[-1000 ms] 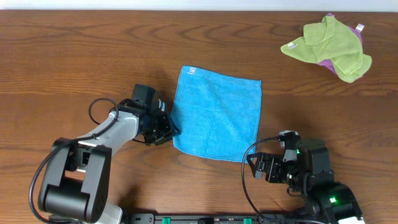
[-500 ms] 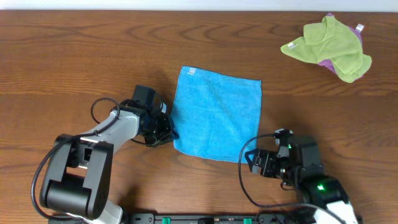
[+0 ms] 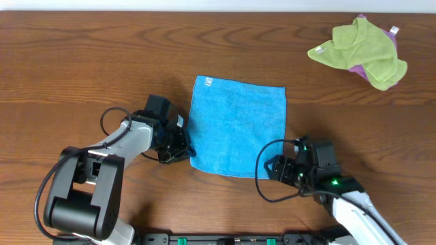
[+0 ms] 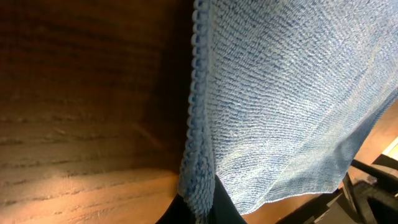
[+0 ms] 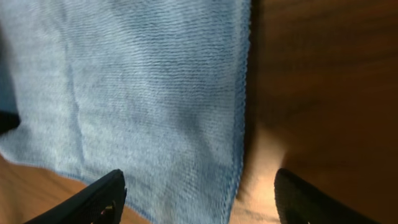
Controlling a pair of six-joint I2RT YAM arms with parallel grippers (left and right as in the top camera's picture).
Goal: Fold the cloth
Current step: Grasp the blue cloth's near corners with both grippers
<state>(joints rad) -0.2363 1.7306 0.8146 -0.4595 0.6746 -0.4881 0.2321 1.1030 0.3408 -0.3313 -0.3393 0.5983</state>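
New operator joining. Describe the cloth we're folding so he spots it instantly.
On the wooden table, look at the middle: the cloth lies flat there, roughly square, a small white tag at one far corner. It is bright sky-blue, while the yellow-green cloth and the purple cloth under it sit crumpled at the far right corner.

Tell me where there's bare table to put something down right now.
Bare table spans the far left, bordered by the cloth; another patch lies between the cloth and the yellow-green cloth. Crowded: the cloth's near corners, where the left gripper and right gripper sit.
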